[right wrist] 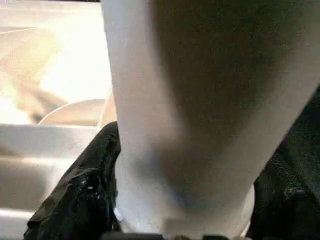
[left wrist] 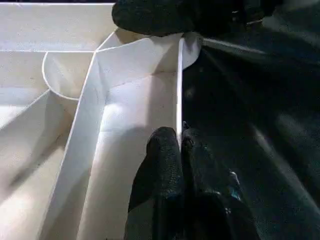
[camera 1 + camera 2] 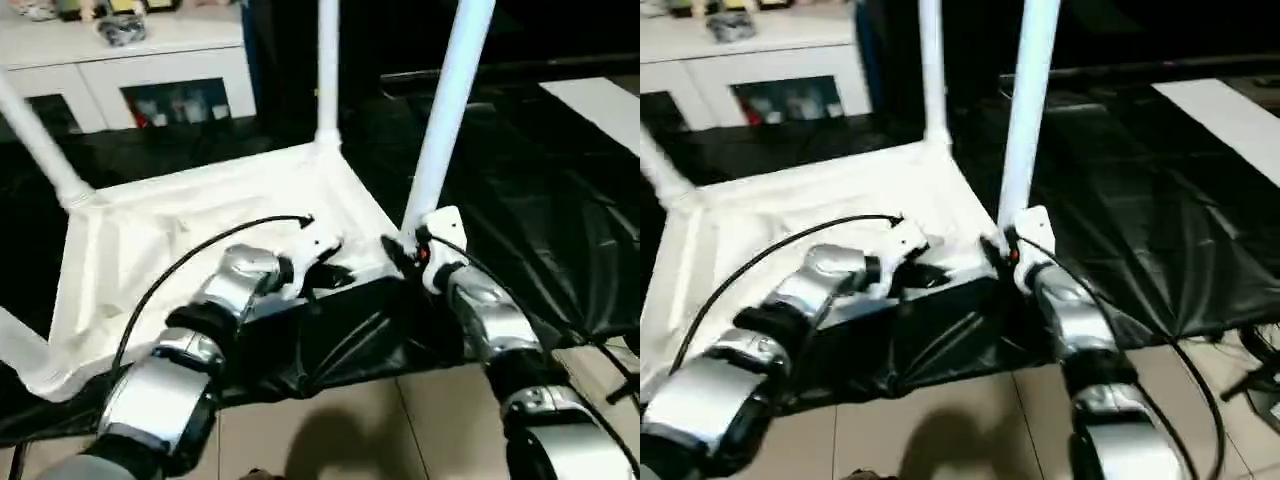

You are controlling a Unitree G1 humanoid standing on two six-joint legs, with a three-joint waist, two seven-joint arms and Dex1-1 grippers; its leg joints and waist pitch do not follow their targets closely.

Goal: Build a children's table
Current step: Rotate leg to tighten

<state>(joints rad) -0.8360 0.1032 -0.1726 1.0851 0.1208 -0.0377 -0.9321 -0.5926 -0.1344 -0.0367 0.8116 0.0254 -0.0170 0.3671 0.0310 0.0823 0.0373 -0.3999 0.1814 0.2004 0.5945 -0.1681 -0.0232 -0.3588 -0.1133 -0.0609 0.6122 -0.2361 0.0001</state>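
The white tabletop (image 3: 200, 230) lies upside down on a black sheet, ribbed underside up. Legs stand in its corner sockets: one at the far corner (image 3: 328, 70), one leaning at the left (image 3: 40, 150), one low at the near left (image 3: 15, 345). The near right leg (image 3: 445, 120) rises from the corner by my right gripper (image 3: 405, 250). In the right wrist view that leg (image 1: 200, 100) sits between the black fingers (image 1: 85, 190), which press on its flared base. My left gripper (image 2: 179, 142) is shut on the tabletop's thin near rim (image 2: 179, 85), just left of that corner.
A white cabinet with glass doors (image 3: 150, 80) stands behind the table. The black sheet (image 3: 520, 220) spreads to the right, with a flat white board (image 3: 600, 105) on it at the far right. Tiled floor (image 3: 380, 420) lies in front. Black cables run along both forearms.
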